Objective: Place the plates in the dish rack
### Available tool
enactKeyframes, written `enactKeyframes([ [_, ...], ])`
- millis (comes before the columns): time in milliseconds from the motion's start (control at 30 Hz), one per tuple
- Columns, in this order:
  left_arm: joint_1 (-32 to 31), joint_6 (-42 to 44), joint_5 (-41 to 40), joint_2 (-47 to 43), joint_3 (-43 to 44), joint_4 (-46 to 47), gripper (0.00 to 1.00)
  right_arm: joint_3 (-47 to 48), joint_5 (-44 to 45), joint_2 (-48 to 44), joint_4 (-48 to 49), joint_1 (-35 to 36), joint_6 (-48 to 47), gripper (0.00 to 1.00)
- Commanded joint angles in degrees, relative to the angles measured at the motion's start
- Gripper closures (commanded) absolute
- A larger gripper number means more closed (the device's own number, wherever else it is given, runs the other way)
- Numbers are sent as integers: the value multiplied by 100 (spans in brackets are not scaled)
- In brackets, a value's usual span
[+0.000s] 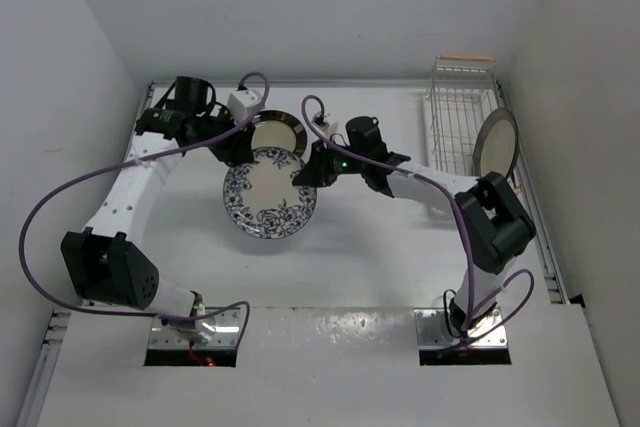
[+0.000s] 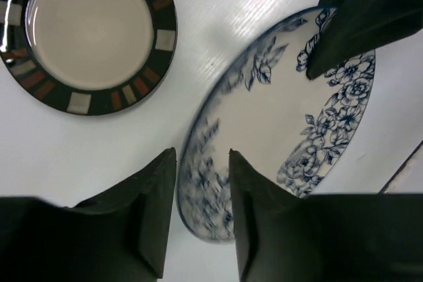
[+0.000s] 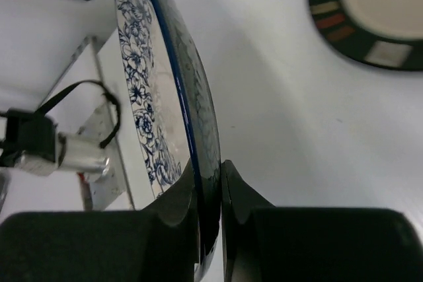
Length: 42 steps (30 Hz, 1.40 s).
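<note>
Right gripper (image 3: 210, 168) pinches the floral plate (image 3: 149, 90) at its tilted rim. Left gripper (image 2: 203, 158), jaws narrowly parted, straddles another rim section. Dark-rimmed plate (image 2: 92, 31) lies beyond, apart, with table (image 2: 218, 4) showing between.

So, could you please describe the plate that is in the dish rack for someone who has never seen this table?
Find the white wire dish rack at the far right of the table. The grey-rimmed plate stands on edge at the rack's near end. Unlike the blue floral plate and the dark-rimmed plate mid-table, it alone sits in the rack.
</note>
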Motion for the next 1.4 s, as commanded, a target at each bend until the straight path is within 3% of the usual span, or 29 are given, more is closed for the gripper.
enactKeyframes([
  [0, 121, -682, -94, -179, 354, 204, 55, 41, 799, -855, 286, -301, 248, 100],
  [33, 235, -753, -269, -179, 415, 257, 30, 58, 1313, -1004, -2, -371, 204, 100],
  [133, 499, -1131, -838, -179, 538, 511, 3, 128, 2210, -1821, -390, -591, -305, 100],
  [167, 570, -1227, -1033, -232, 591, 564, 0, 224, 2702, -2302, -531, -635, -663, 100],
  [333, 1053, -1711, -2289, -163, 706, 749, 0, 761, 4689, -3131, -1383, -1320, -1474, 100],
  [367, 1115, -1712, -2396, -162, 654, 749, 0, 962, 5233, -3237, -1550, -1408, -1997, 100],
  [533, 1405, -1835, -2538, -48, 268, 749, 0, 1279, 7071, -3370, -1945, -2030, -3423, 100],
  [667, 1458, -1887, -2459, -48, 100, 749, 0, 1438, 7882, -3037, -2570, -2367, -3936, 100],
  [967, 1458, -1887, -2283, 5, 38, 749, 0, 683, 7551, -2861, -2844, -3060, -3374, 100],
  [1367, 1458, -1887, -2222, 57, -67, 749, 0, 93, 7075, -2526, -3169, -3360, -2539, 100],
])
